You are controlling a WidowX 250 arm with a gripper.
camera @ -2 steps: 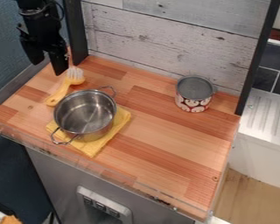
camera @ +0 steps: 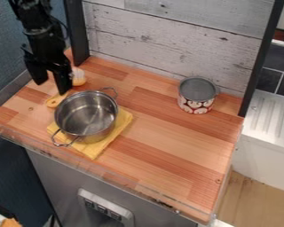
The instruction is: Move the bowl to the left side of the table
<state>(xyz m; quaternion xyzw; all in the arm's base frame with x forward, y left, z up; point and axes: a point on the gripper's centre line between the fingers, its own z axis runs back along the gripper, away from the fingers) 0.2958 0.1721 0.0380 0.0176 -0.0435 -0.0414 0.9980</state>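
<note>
One steel pot (camera: 86,116) sits left on a yellow cloth (camera: 124,119) on the counter (camera: 168,155); a patterned can (camera: 196,95) stands far right. At far left the end effector (camera: 52,87) hangs, fingers spread, partly hiding a yellow brush (camera: 79,81) near the pot.

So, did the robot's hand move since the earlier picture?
Yes. The hand has moved down in the view: its tips are now farther below the foot of the black post and nearer to the pot.

Wide passage ran over bare surface (camera: 168,144) between metal pot (camera: 88,116) and patterned tin (camera: 196,103), on to front edge. Pot and dish brush (camera: 79,80) just behind stood in way low down; plank wall (camera: 180,33) closed rear.
</note>
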